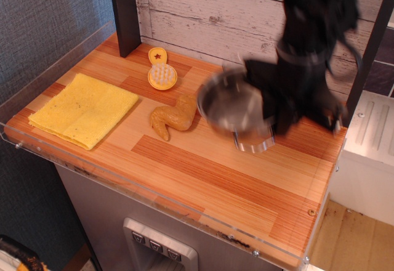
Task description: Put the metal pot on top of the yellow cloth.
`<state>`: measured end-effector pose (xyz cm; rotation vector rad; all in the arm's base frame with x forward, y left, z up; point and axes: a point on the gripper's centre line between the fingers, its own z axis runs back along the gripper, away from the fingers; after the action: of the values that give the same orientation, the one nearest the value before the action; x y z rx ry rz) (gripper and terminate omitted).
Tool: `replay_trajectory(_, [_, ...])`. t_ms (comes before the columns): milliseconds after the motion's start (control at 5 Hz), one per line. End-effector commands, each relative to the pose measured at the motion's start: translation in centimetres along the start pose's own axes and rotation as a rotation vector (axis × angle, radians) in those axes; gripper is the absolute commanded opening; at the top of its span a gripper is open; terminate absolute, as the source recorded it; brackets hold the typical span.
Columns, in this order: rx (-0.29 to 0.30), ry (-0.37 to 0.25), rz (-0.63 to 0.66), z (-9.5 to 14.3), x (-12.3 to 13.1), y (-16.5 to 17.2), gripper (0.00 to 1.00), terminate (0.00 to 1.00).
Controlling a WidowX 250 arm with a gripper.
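Observation:
The metal pot [231,106] is lifted off the table, blurred by motion, at the right of middle above the wood top. My gripper [275,112] is shut on the pot's right rim and carries it; its fingertips are blurred. One wire loop handle hangs at the pot's lower right. The yellow cloth [84,109] lies flat at the left end of the table, well apart from the pot.
A tan chicken wing [174,117] lies just left of the pot. A round orange-yellow brush [162,74] sits at the back. A dark post [125,12] stands at the back left. A clear plastic rim [154,191] edges the table.

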<state>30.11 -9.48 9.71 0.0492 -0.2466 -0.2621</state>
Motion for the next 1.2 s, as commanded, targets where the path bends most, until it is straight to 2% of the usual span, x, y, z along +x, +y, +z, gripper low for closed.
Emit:
replay_trajectory(0, [0.008,-0.030,0.107,5.6,-2.9,7.1,0.00,0.00])
replay_trajectory(200, [0.030,0.057,0.195,4.6,-6.9,11.0,0.00,0.00])
replay_trajectory(400, [0.055,0.107,0.249,3.9,-10.3,14.4,0.00,0.00])
replay_trajectory(600, [0.093,0.144,0.257,3.4,-12.6,18.0,0.00,0.00])
replay_trajectory(800, [0.102,0.147,0.299,2.4,-13.1,20.7,0.00,0.00])
replay_trajectory(1000, [0.094,0.155,0.304,1.2,-12.4,21.7,0.00,0.00])
